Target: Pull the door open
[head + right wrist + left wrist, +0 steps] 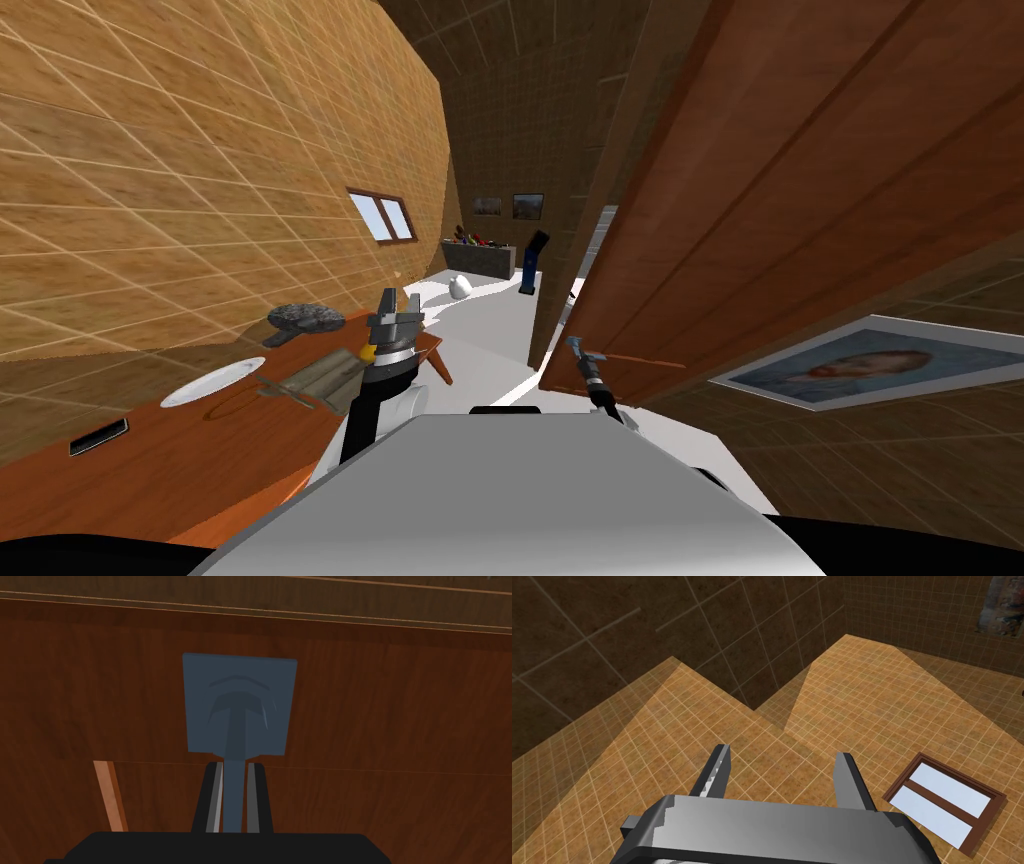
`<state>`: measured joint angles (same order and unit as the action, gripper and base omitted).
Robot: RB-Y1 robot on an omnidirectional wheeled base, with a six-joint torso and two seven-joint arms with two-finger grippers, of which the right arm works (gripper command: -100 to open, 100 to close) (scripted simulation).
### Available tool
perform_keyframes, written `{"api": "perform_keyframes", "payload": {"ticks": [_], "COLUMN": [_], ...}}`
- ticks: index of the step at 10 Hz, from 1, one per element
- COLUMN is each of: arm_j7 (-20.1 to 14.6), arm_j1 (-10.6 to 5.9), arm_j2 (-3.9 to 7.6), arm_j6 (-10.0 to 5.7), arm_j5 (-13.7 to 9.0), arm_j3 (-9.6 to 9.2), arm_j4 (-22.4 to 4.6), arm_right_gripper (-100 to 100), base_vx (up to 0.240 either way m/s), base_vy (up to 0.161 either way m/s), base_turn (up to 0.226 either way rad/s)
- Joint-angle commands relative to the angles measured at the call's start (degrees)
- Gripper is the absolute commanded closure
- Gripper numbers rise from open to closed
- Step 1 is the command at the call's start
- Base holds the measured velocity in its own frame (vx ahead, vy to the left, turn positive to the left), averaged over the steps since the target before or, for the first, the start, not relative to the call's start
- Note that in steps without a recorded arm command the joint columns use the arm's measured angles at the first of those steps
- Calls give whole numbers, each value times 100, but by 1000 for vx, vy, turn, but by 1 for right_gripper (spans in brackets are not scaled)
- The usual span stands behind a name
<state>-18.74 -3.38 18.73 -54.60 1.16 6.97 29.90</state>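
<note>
Door (760, 200), reddish-brown wood, fills the right of the head view and slants up toward the far corner. A strip of pale floor (500, 330) shows between its free edge and the dark frame post (560, 260), so it stands ajar. Near that free edge sits the handle (239, 706), a blue-grey square plate with a lever (233, 791) running from it. The right gripper (235, 765) is clenched on this lever, one finger pressed to each side. In the head view the right gripper (583, 357) sits small against the door's lower edge, its arm reaching up from the chest.

The left gripper (399, 305) is raised over the far right corner of the tabletop (150, 470), touching nothing. In its own wrist view the left gripper (784, 776) is released, its fingers well apart.

The orange-brown tabletop lies on the left. A white plate (212, 381) sits near its far edge, and a dark flat slab (98, 436) lies near the left edge. A grey lump (305, 317) rests at the far corner, and a grey-olive object (320, 375) lies just beside the left arm; I cannot tell what it is.

A window (383, 216) is set in the tiled left wall, and a framed picture (870, 365) hangs on the wall to the right of the door.
</note>
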Motion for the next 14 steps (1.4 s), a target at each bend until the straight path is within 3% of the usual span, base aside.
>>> {"api": "perform_keyframes", "payload": {"ticks": [1, 2, 10, 12, 14], "arm_j7": [-123, -70, -363, -362, -529], "arm_j1": [51, 38, -178, -196, -28], "arm_j2": [73, 29, 161, 137, 266], "arm_j6": [-100, -47, -432, -428, -715], "arm_j5": [52, 39, 363, 381, 471], "arm_j3": [-73, -56, -217, -241, -306], "arm_j4": [-4, 13, -420, -429, -490], "arm_right_gripper": [100, 100, 100, 100, 100], "base_vx": [-220, -94, -241, -187, -186], "base_vy": [-74, -22, -86, -66, -35], "base_turn": [105, 31, 144, 78, 173]}}
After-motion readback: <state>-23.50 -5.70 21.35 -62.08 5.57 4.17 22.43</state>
